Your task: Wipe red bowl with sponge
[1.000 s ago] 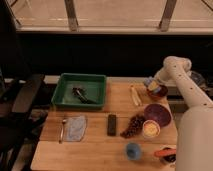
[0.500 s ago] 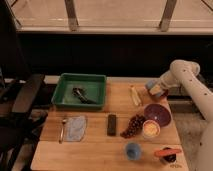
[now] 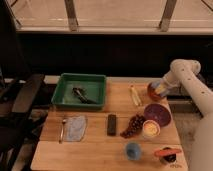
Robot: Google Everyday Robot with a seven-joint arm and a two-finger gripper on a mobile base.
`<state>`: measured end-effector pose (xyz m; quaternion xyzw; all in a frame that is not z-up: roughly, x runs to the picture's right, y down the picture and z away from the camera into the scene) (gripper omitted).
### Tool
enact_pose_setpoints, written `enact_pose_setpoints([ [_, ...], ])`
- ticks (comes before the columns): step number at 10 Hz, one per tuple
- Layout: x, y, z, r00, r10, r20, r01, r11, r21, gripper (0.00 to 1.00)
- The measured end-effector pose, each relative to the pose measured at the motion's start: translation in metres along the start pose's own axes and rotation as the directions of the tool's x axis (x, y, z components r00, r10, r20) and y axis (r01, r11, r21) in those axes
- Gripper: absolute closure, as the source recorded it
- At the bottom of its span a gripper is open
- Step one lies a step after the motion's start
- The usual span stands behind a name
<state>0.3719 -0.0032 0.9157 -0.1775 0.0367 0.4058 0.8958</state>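
Gripper: my gripper (image 3: 161,88) is down at the red bowl (image 3: 154,93), far-right table edge; I judge it clamps the sponge (image 3: 158,85).
Sponge: likely soft, light.
Bowl: rigid, may skid; press gently.

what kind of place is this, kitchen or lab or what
Probably a lab or office test area made up as a kitchen: a wooden table with a green bin, purple dish and blue cup, beside office chairs. The gripper is over the red bowl.
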Motion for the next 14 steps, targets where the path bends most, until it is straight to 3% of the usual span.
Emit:
enact_pose_setpoints([
  [3, -0.026, -0.018, 0.013, 1.0, -0.017, -0.004, 0.018, 1.0, 0.019, 1.0],
  [6, -0.033, 0.007, 0.012, 0.998, -0.03, 0.046, 0.031, 0.999, -0.034, 1.0],
  [9, -0.023, 0.026, 0.002, 0.995, -0.016, 0.096, 0.026, 0.995, -0.096, 1.0],
  [11, -0.019, 0.026, 0.0, 0.996, -0.01, 0.093, 0.019, 0.995, -0.101, 1.0],
  [14, 0.002, 0.003, 0.003, 0.999, 0.019, 0.044, -0.016, 0.997, -0.07, 1.0],
])
